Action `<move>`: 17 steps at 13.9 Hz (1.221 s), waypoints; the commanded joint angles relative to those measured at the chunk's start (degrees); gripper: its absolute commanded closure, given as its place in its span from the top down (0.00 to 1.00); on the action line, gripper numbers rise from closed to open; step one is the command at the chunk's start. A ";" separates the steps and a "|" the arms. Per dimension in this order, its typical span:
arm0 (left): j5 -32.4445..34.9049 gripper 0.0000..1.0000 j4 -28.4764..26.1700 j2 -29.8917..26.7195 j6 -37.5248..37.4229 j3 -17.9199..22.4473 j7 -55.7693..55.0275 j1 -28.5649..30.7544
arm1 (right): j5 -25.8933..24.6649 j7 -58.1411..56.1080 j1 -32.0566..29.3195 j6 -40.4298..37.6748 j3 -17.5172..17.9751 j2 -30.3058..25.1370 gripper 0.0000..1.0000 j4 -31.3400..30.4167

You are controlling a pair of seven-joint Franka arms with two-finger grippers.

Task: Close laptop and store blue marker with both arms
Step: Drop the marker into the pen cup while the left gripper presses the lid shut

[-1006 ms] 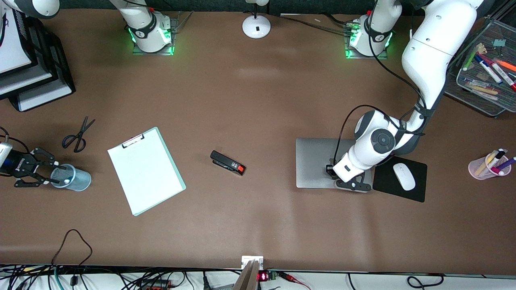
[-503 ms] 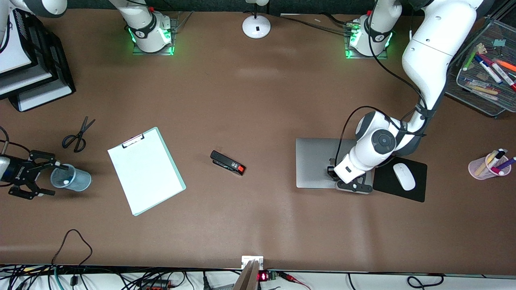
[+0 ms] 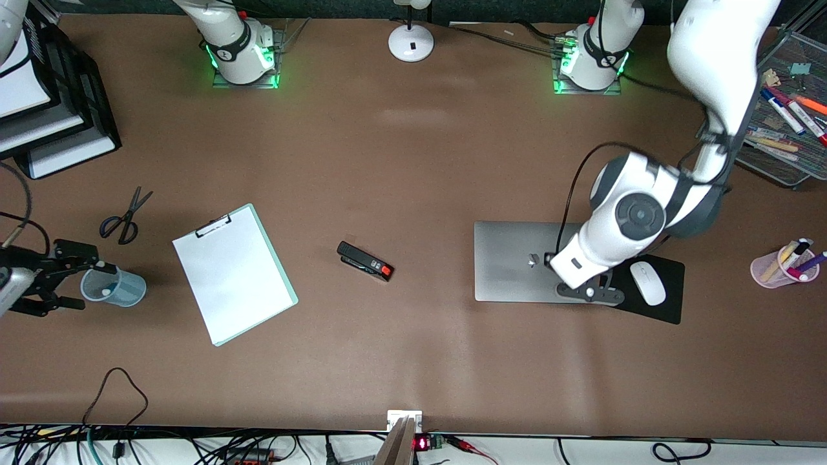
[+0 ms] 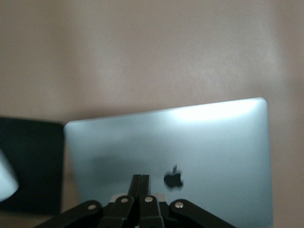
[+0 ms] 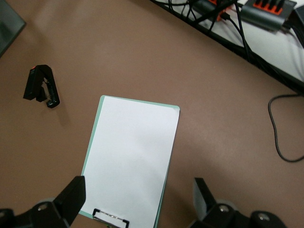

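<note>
Slim silver-grey laptop [image 3: 520, 261] lay shut flat on brown table [image 3: 413, 161], dark apple logo up, touching black mousepad [image 3: 665, 303] toward left arm's end. Left gripper [image 3: 591, 294] hung over laptop edge beside mousepad, fingers [image 4: 140, 197] pressed together, clamping nothing. Right gripper [image 3: 64, 274] was at right arm's end of table, just beside clear blue-tinted plastic cup [image 3: 111, 287], fingers [image 5: 71, 197] spread apart, empty. Blue marker could not be made out; small pale round spot showed inside cup. White clipboard [image 3: 232, 272] and black stapler [image 3: 365, 261] lay between cup and laptop.
</note>
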 commanded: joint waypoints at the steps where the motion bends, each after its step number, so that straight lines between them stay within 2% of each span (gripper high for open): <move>1: 1.02 0.86 0.79 -4.92 -8.15 -0.22 2.40 0.34 | -7.34 9.26 3.03 -0.76 0.00 -3.19 1.00 -0.45; 2: 0.41 1.00 1.40 -6.15 -9.05 -0.31 4.67 1.04 | -9.28 12.95 4.35 -0.94 0.00 -4.42 1.00 -0.79; 3: -2.55 1.00 2.37 -7.03 -10.19 -0.22 6.87 1.57 | -11.04 16.73 5.49 -1.64 0.00 -5.21 1.00 -0.97; 5: -7.23 1.00 7.88 -7.31 -15.26 0.04 8.03 2.10 | -13.77 23.94 7.69 -5.14 0.00 -6.97 1.00 -0.97; 7: -6.81 1.00 13.96 -7.22 -22.82 0.39 8.03 2.19 | -16.67 31.15 9.54 -7.26 0.00 -9.43 1.00 -2.72; 9: -6.98 1.00 19.13 -7.31 -27.75 0.31 8.21 4.02 | -17.65 34.86 10.68 -7.62 0.00 -12.76 1.00 -5.96; 11: -7.16 1.00 24.76 -6.70 -31.71 0.30 8.38 3.34 | -18.52 38.72 11.74 -7.79 0.00 -15.75 1.00 -9.04; 13: -6.81 1.00 25.66 -6.78 -32.17 0.40 8.38 3.42 | -20.98 43.12 13.23 -8.15 0.00 -19.00 1.00 -12.73; 16: -5.93 1.00 25.58 -7.22 -34.10 0.48 8.47 4.47 | -21.51 44.10 13.24 -7.80 0.00 -23.93 1.00 -17.84; 17: -6.19 1.00 25.49 -7.13 -34.36 0.57 8.56 4.65 | -23.34 44.19 13.32 -7.97 0.09 -25.07 1.00 -18.54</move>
